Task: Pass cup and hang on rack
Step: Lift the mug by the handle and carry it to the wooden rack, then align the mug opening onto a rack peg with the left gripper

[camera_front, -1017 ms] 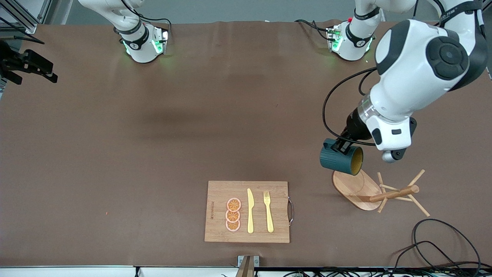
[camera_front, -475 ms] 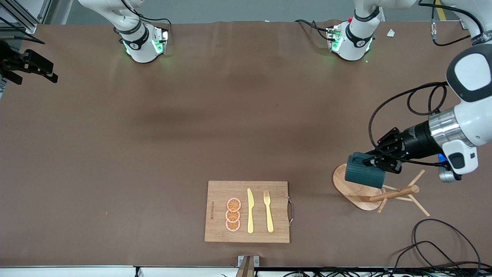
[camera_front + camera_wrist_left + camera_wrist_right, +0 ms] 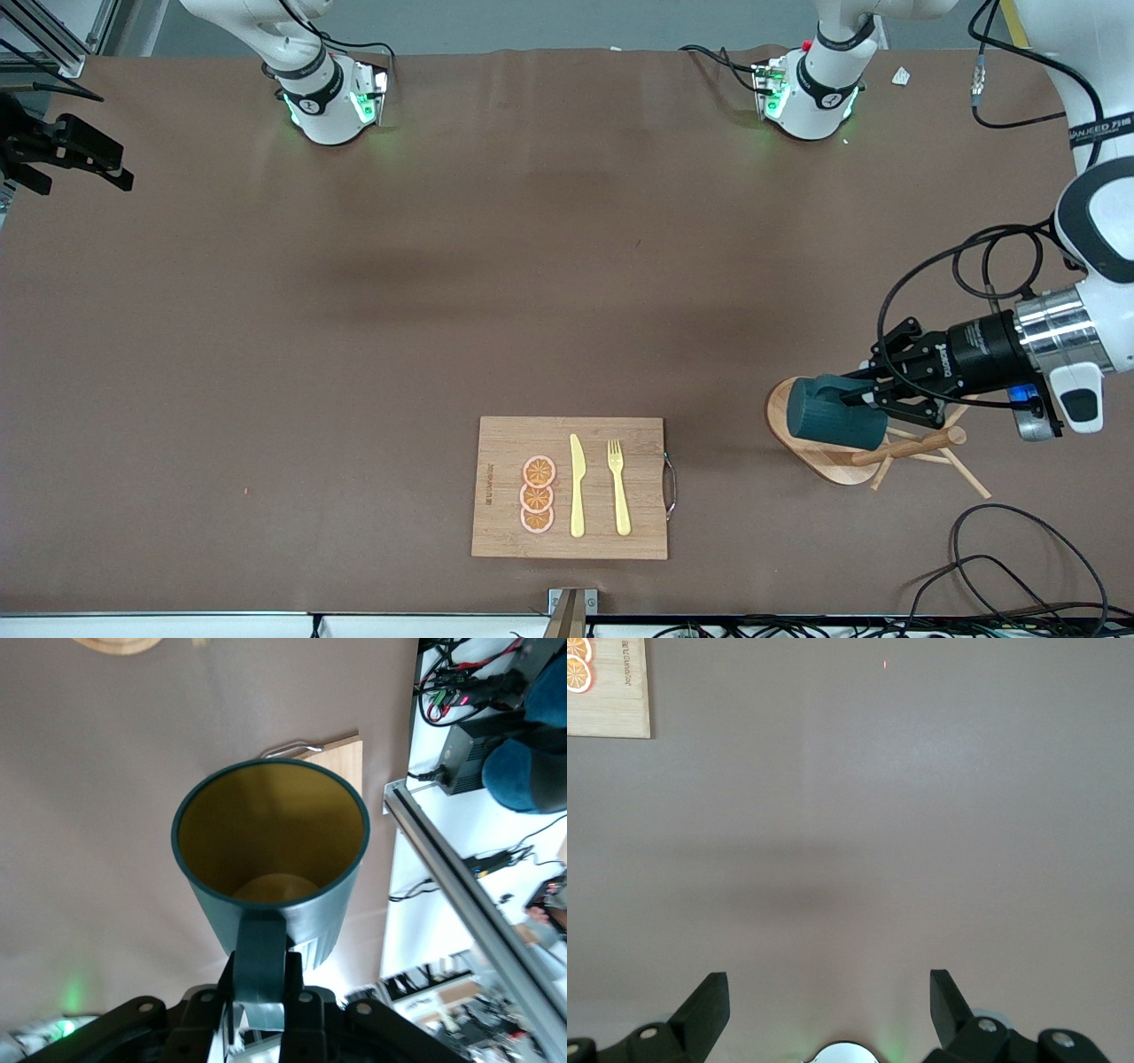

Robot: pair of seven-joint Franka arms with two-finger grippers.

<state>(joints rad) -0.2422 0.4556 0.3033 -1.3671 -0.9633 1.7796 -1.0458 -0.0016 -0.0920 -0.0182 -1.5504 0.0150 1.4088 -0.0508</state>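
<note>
The dark teal cup (image 3: pixel 833 415) hangs on its side high above the table, still clear of the wooden rack (image 3: pixel 904 446) with its oval base, post and thin pegs. My left gripper (image 3: pixel 864 394) is shut on the cup's handle and reaches in from the left arm's end of the table. In the left wrist view the cup (image 3: pixel 270 828) shows its yellowish inside, and the handle sits pinched in the left gripper (image 3: pixel 262 967). My right gripper (image 3: pixel 828 979) is open over bare brown table and holds nothing.
A wooden cutting board (image 3: pixel 505 443) with orange slices, a yellow knife and a yellow fork lies near the front edge, mid-table. Black cables (image 3: pixel 1019 558) loop at the front corner by the rack. The brown table mat (image 3: pixel 443 310) stretches between the two arm bases.
The left arm has swung out toward its end of the table, turning the cup onto its side and carrying it toward the rack at about the same height. The right gripper stayed open.
</note>
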